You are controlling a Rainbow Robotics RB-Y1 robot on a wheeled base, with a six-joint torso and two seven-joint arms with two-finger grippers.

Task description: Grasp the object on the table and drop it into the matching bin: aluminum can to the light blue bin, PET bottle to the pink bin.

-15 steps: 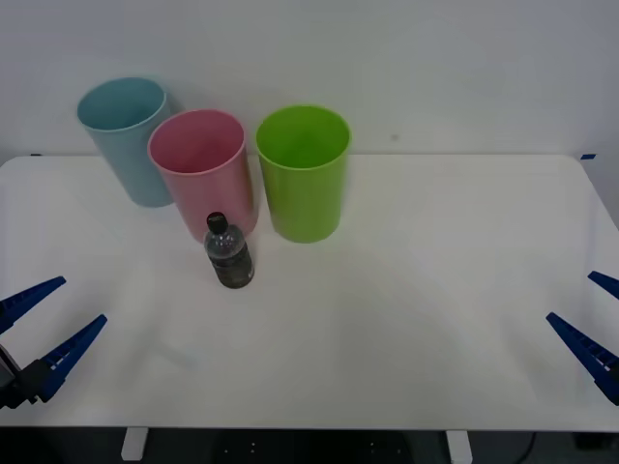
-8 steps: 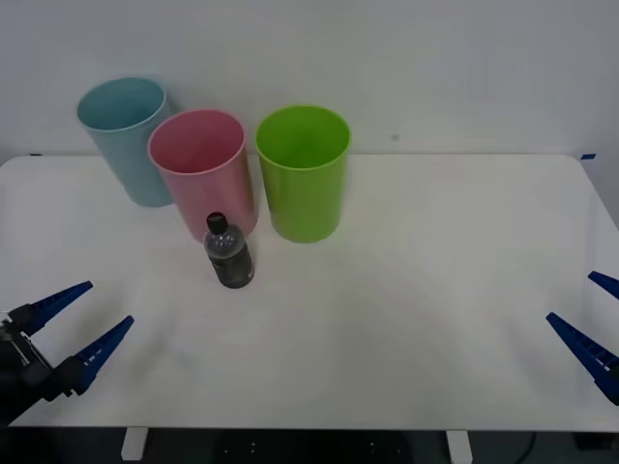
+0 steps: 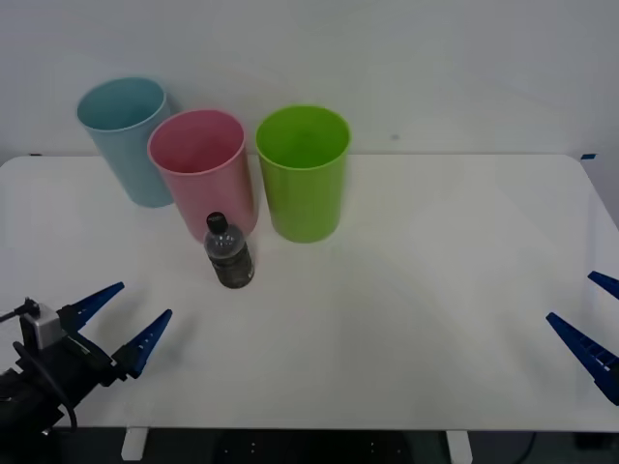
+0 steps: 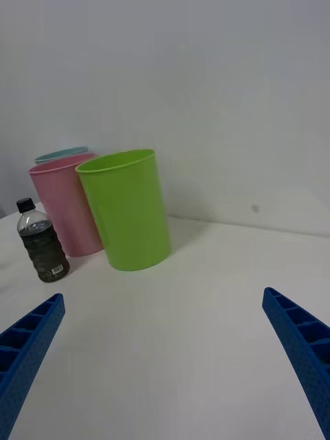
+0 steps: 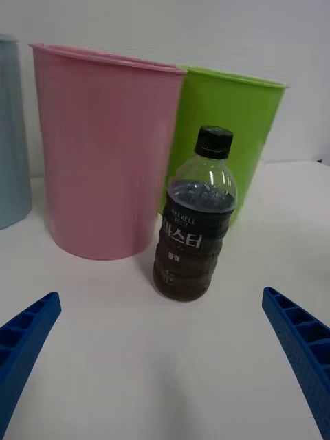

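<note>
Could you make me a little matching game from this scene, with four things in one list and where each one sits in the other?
Things:
1. PET bottle
2. light blue bin
3. lime green bin
4. left hand

Places:
A. farthest to the robot's left in the row of bins
B. open, over the table's near edge, pointed toward the bottle
C. upright just in front of the pink bin
D. at the right end of the row of bins

Pairs: 1-C, 2-A, 3-D, 4-B

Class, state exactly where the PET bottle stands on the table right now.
In the front view, the PET bottle stands upright on the table's left half, just in front of the pink bin.
</note>
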